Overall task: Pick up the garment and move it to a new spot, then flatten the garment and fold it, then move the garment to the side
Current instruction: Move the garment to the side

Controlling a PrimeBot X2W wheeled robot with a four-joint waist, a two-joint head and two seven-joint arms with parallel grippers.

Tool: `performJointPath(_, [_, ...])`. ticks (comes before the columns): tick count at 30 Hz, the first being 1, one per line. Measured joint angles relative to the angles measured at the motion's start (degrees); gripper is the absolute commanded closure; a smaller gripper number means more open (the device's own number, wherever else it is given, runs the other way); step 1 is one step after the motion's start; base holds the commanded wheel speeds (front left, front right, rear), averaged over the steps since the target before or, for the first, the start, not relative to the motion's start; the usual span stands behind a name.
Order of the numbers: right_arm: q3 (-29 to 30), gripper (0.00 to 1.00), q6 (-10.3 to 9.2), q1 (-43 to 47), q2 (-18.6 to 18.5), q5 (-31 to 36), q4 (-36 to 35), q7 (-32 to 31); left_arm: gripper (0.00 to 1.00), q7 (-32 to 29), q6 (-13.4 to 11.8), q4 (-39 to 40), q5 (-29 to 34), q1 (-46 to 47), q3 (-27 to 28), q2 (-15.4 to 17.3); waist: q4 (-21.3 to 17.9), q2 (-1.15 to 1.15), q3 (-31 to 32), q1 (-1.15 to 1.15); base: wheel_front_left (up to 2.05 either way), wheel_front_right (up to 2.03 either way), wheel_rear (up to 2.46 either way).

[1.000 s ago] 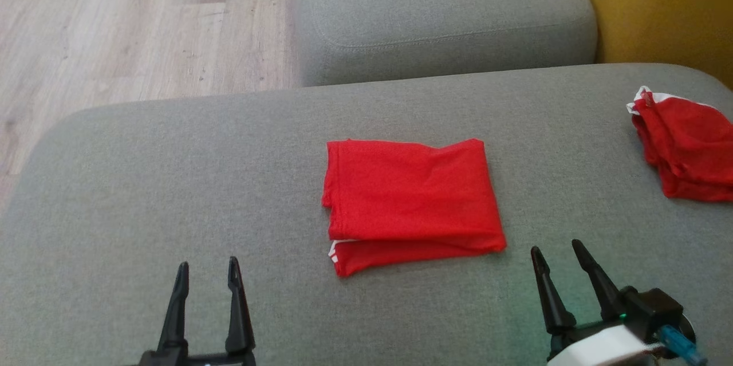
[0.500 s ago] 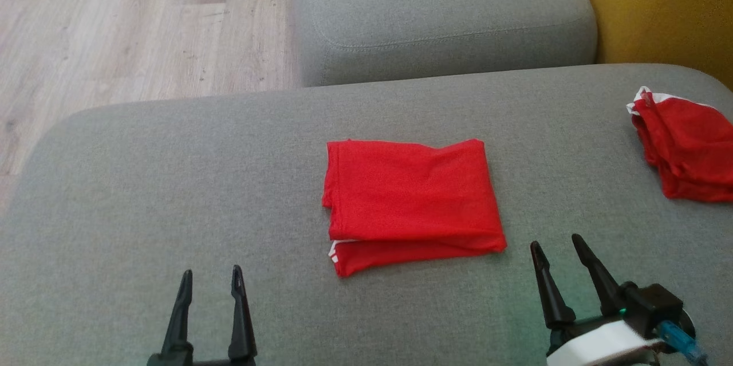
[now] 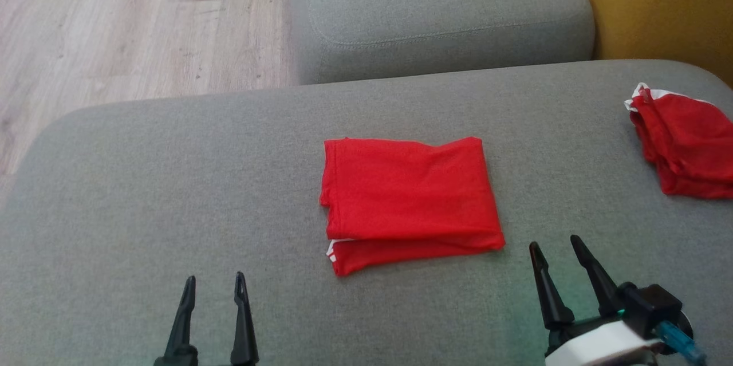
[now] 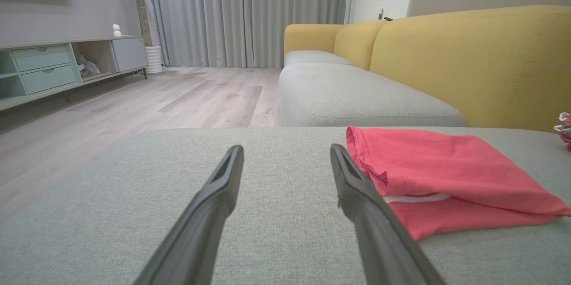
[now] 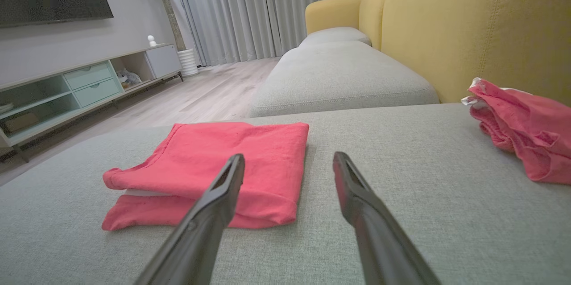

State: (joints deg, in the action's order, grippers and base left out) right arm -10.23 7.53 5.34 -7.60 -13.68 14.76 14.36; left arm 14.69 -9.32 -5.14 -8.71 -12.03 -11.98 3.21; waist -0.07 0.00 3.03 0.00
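Left gripper wide over grey cushion, wood floor beyond

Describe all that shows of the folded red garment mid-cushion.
The folded red garment is thin, matte cloth, folded into a rough rectangle of layers, with a white strip peeking out at its near left corner. It lies flat, a little wrinkled, on the grey fabric sofa seat. Only the seat touches it; the open right hand stands apart by its near right corner.
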Motion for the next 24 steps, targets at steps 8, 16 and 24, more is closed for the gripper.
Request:
performJointPath(8, [-0.35, 0.0, 0.0, -0.54, -0.05, -0.25, 2.3, 0.0, 0.0, 0.0, -0.09, 0.03, 0.73, 0.02, -0.81, 0.0, 0.39, 0.0, -1.42, 0.0, 0.0, 0.0, 0.0])
performJointPath(16, [-3.49, 0.0, 0.0, -13.23, -0.89, -4.99, 13.66, -0.03, 0.0, 0.0, -0.85, -0.21, 0.7, 1.32, -3.14, 0.0, 0.92, 0.0, -5.8, 0.01, 0.0, 0.0, 0.0])
performJointPath(24, [-6.62, 0.0, 0.0, -29.55, -0.68, -10.44, 33.48, -4.39, 0.0, 0.0, -1.85, -1.32, 0.12, 4.19, -5.32, -0.01, 2.03, 0.0, -8.58, 0.02, 0.0, 0.0, 0.0])
